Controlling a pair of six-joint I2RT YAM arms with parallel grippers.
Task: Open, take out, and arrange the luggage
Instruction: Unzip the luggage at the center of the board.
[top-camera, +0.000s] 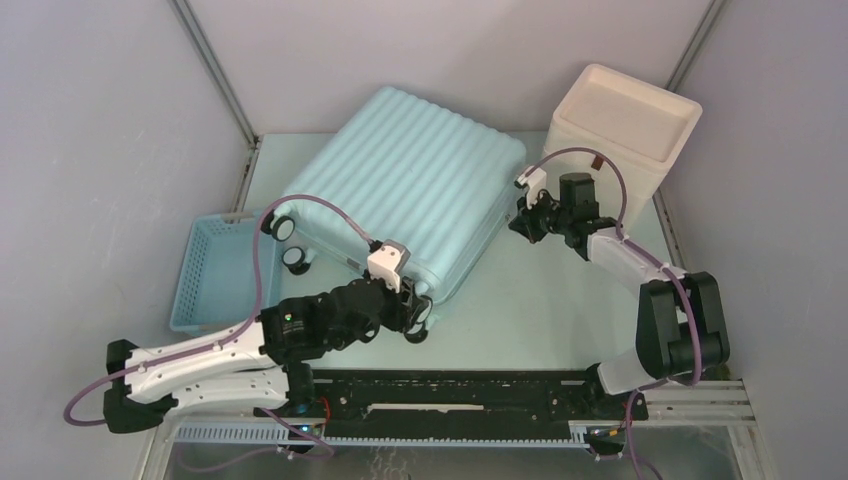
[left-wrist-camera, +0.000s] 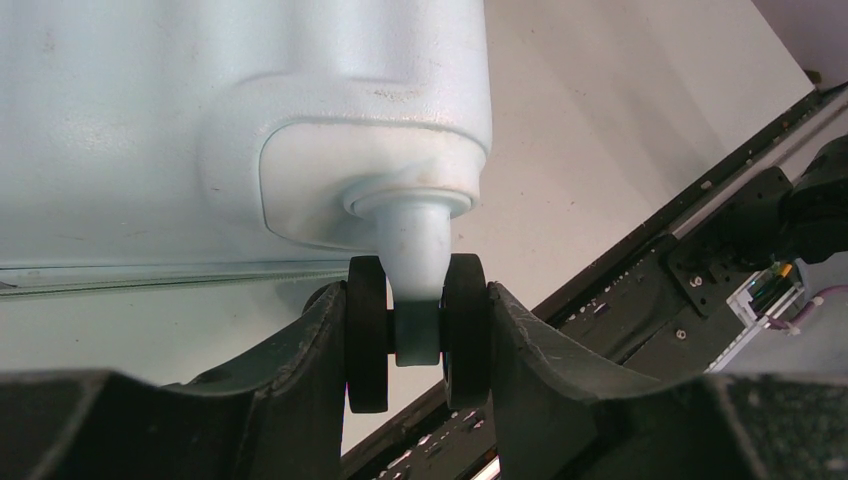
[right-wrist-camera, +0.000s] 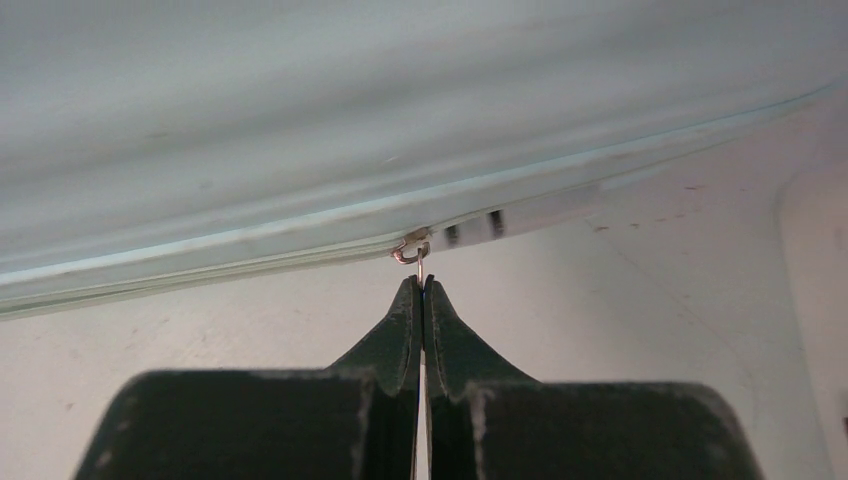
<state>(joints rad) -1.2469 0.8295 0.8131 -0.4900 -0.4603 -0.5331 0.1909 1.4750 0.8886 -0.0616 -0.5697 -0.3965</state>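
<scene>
one luggage (top-camera: 410, 180), closed, lies ribbed shell up on the table (top-camera: 540, 290), between one blue basket (top-camera: 215, 270) and one cream box (top-camera: 625, 125). four casters (top-camera: 283, 226) show from above, two of them free on the basket side. left gripper (left-wrist-camera: 418, 330): two fingers (left-wrist-camera: 290, 370) clamped on one twin caster (left-wrist-camera: 367, 335) at the near corner. right gripper (right-wrist-camera: 422, 300): closed tight on one metal zip pull (right-wrist-camera: 421, 265) at the right-hand seam.
</scene>
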